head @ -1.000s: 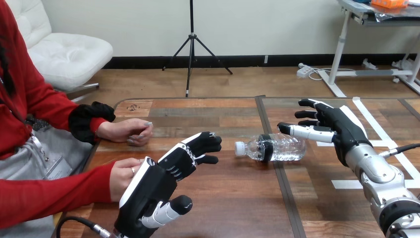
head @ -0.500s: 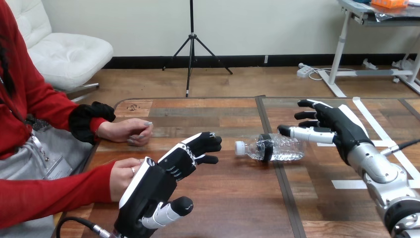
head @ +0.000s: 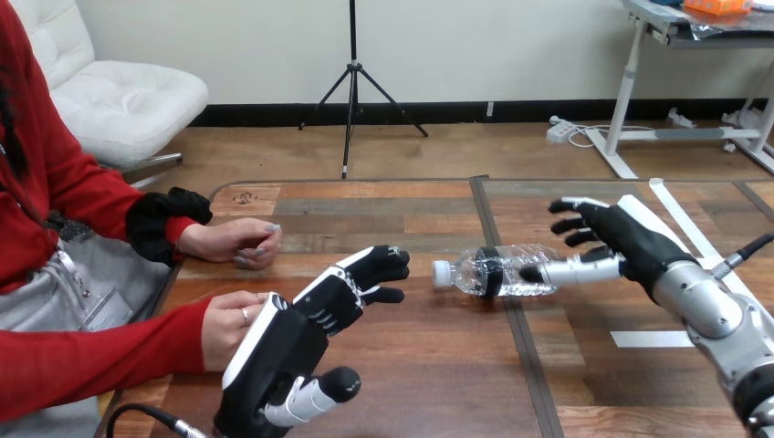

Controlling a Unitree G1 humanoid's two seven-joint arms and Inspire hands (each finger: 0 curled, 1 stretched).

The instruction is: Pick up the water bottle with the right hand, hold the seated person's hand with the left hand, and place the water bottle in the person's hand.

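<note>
As the water bottle (head: 500,272) lies capped, the right hand (head: 630,243) flanks it.

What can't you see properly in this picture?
- Head view: the person's lower hand is partly behind the left hand; whether they touch is unclear.
- Head view: the bottle has its bottom end behind the thumb of the right hand; touching or not, cannot tell.
- Head view: the person's upper hand is curled, hiding its palm.

The clear water bottle (head: 502,271) lies on its side, white cap (head: 442,272) pointing left.
</note>
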